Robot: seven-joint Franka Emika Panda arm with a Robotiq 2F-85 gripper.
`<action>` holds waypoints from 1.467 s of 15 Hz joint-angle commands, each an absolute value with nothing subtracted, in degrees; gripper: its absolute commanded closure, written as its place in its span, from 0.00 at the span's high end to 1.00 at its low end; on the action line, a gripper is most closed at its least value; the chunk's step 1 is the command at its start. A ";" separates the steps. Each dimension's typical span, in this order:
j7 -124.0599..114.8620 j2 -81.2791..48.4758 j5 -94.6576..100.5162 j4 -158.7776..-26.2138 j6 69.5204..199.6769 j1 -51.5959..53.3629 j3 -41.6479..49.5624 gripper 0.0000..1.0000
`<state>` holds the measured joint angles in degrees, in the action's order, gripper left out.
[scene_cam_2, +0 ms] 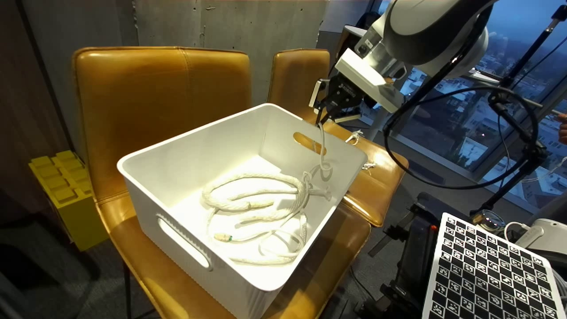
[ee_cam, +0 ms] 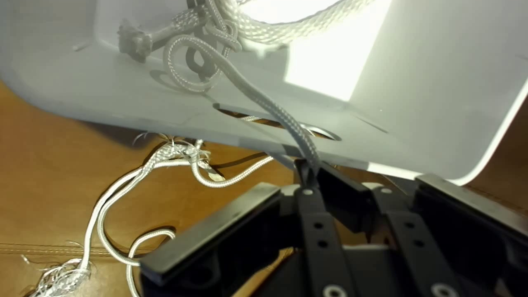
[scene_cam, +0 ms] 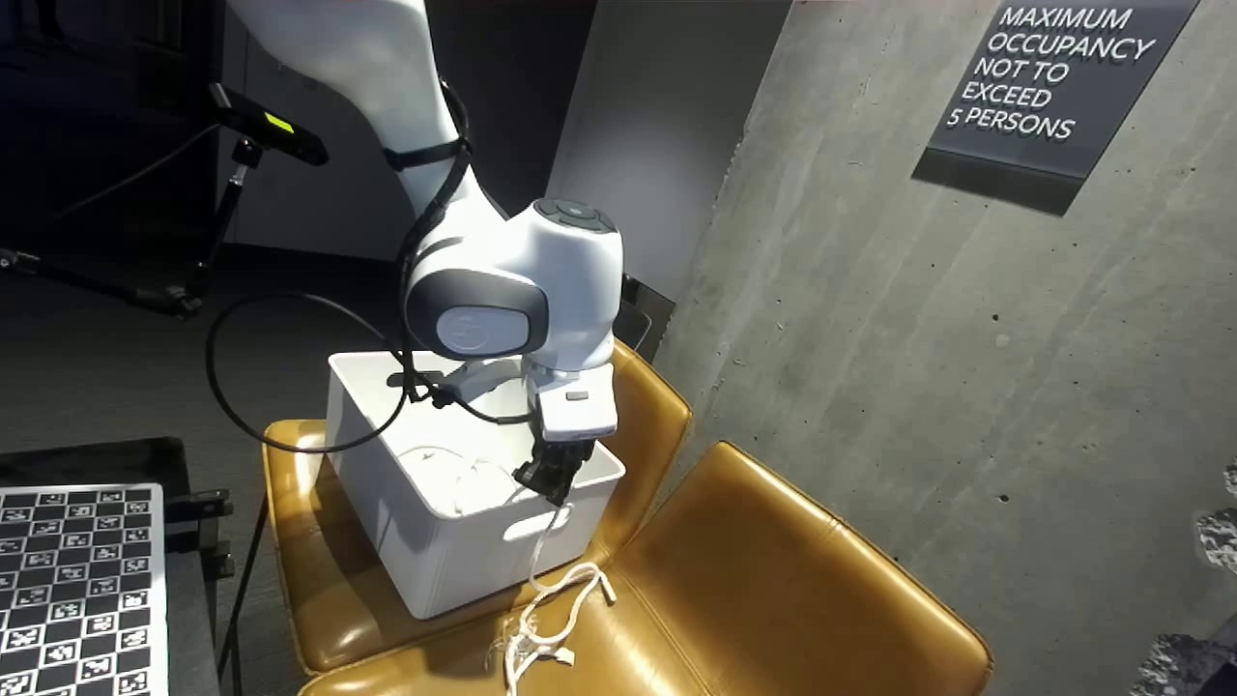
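My gripper (ee_cam: 315,167) is shut on a thin white cord (ee_cam: 284,117), pinched at the fingertips. In both exterior views the gripper (scene_cam: 558,495) (scene_cam_2: 320,120) stands just above the short end wall of a white bin (scene_cam: 382,522) (scene_cam_2: 208,141), near its handle slot. From the fingertips, the cord (scene_cam_2: 323,139) hangs into the bin in a small loop. More cord (scene_cam: 534,553) runs down outside the bin to a frayed, knotted bundle on the seat. A thick white rope (scene_cam_2: 221,204) lies coiled on the bin floor. Fingertip contact with the rim cannot be made out.
The bin sits on a tan leather chair (scene_cam_2: 164,102), with another tan chair (scene_cam: 792,570) alongside. A concrete wall (scene_cam: 928,367) rises behind. A checkered board (scene_cam: 77,590) (scene_cam_2: 491,274) and a camera on a stand (scene_cam: 271,130) are nearby. A black cable (scene_cam_2: 465,188) loops from the arm.
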<state>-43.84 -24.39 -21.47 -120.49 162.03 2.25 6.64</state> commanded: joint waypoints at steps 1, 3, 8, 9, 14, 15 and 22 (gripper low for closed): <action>-45.16 -16.37 -19.38 -124.53 161.06 4.77 6.26 0.03; -45.50 -11.86 -17.49 -127.07 161.68 7.03 5.74 0.03; -50.23 -0.79 -9.64 -132.35 161.23 13.35 3.24 0.02; -51.95 1.04 -7.58 -132.98 161.02 14.29 2.30 0.02; -57.21 5.38 -1.35 -134.47 160.72 17.87 -2.02 0.02; -57.62 5.39 -0.78 -134.62 160.80 18.06 -2.57 0.02; -57.39 3.83 1.09 -137.58 162.20 17.40 -2.83 0.02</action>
<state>-56.40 3.81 -0.81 -136.16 161.41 17.98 -2.96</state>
